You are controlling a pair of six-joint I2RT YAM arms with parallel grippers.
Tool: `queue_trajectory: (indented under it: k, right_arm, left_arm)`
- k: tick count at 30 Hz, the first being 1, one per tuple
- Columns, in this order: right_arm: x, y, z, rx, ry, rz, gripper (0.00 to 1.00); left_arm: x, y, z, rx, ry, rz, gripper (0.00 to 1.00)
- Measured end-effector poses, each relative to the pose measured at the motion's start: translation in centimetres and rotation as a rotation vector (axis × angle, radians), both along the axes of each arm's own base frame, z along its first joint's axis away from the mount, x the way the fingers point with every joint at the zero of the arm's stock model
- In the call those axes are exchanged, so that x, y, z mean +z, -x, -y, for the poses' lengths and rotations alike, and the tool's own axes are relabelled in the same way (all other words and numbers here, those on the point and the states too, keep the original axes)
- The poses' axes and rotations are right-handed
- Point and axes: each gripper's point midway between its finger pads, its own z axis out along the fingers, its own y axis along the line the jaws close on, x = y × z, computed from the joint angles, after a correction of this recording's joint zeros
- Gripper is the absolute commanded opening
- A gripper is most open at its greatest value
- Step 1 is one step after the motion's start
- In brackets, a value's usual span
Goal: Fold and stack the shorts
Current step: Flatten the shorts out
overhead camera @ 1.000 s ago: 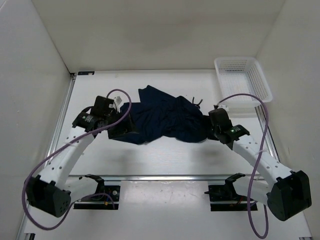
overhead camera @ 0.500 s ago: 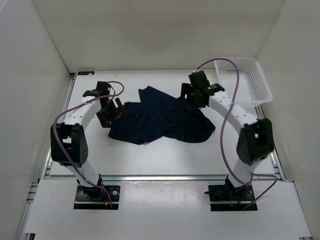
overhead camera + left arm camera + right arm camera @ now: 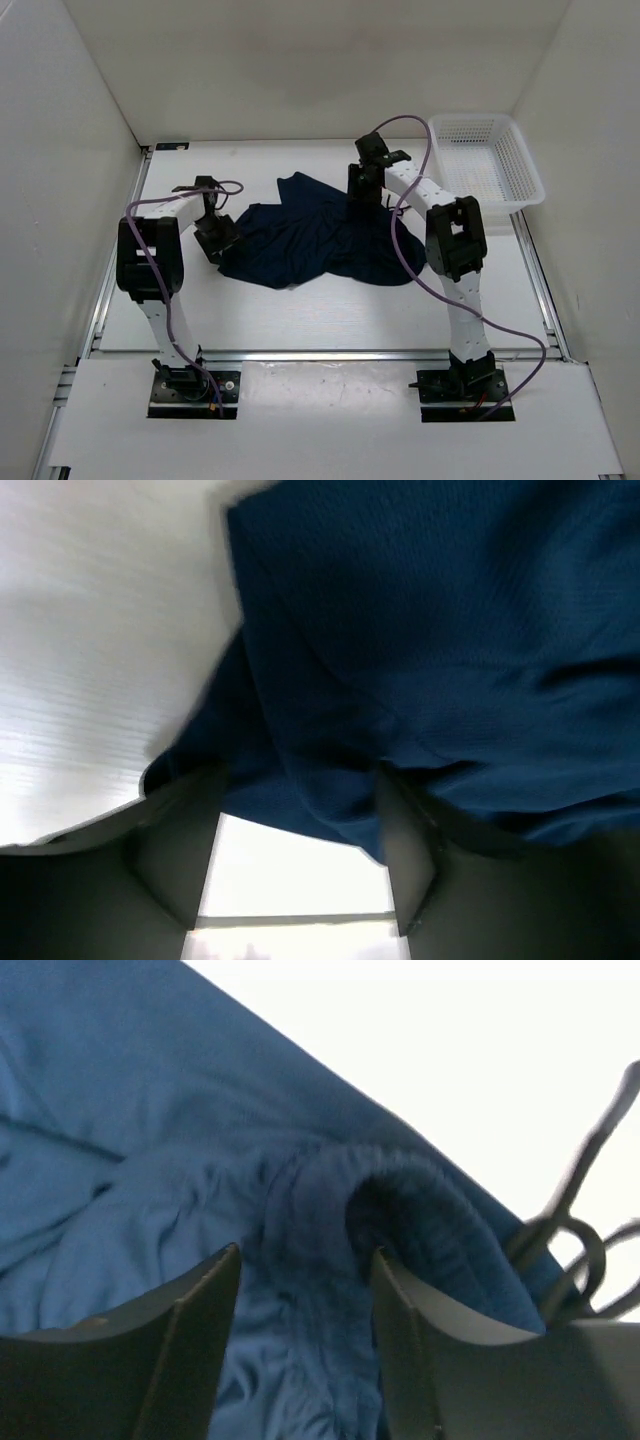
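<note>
The dark navy shorts (image 3: 320, 240) lie crumpled in the middle of the white table. My left gripper (image 3: 216, 236) is at their left edge. In the left wrist view it (image 3: 290, 850) is open, with a fold of the shorts (image 3: 430, 650) reaching in between the fingers (image 3: 405, 850). My right gripper (image 3: 364, 190) is at the far right part of the shorts. In the right wrist view it (image 3: 305, 1310) is open, its jaws astride the bunched waistband (image 3: 400, 1210). The thin drawstring (image 3: 575, 1215) loops on the table beside it.
A white plastic mesh basket (image 3: 485, 160) stands at the back right corner. White walls close in the table on the left, back and right. A metal rail (image 3: 320, 352) runs along the near edge.
Both arms have swung. The left gripper moved left to the shorts' left edge. The right gripper moved from the shorts' right edge up to the far waistband. The shorts have barely shifted.
</note>
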Motion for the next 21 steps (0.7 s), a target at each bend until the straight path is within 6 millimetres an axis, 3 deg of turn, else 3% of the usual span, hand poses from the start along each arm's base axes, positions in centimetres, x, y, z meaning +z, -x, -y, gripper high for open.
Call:
queue_trajectory:
  k: [1,2,3,4,5,10,13,17,21]
  right_arm:
    - [-0.4,-0.3,0.0,0.001,0.001,-0.006,0.43]
    - [-0.7,-0.5,-0.1,0.002,-0.001,-0.013,0.35]
    - [-0.9,-0.8,-0.3,0.006,-0.003,-0.014,0.13]
    - [-1.0,-1.0,-0.4,0.011,-0.004,-0.014,0.04]
    - [-1.1,-1.2,-0.5,0.014,-0.009,-0.017,0.00]
    - [0.5,-2.0,-1.0,0.020,-0.045,-0.005,0.00]
    - [2.8,-3.1,-1.3,0.027,-0.089,0.040,0.00]
    - [8.5,-4.4,-0.7,0.041,-0.167,0.132,0.00]
    - [17.8,-3.7,2.2,0.054,-0.221,0.303,0.00]
  left_arm:
    - [0.1,-0.2,-0.1,0.006,0.001,0.003,0.43]
    - [0.2,-0.6,-0.1,0.011,0.002,0.010,0.30]
    - [0.2,-0.9,-0.1,0.011,0.002,0.017,0.15]
    - [0.2,-1.2,-0.2,0.013,0.004,0.020,0.10]
    - [0.2,-1.6,-0.3,0.013,0.007,0.025,0.10]
    - [1.0,-3.7,-0.5,0.021,0.025,0.062,0.10]
    - [3.7,-6.2,-0.8,0.025,0.029,0.133,0.10]
    - [9.3,-10.5,-1.6,0.037,0.030,0.282,0.10]
    - [15.1,-12.9,-3.0,0.061,0.029,0.434,0.10]
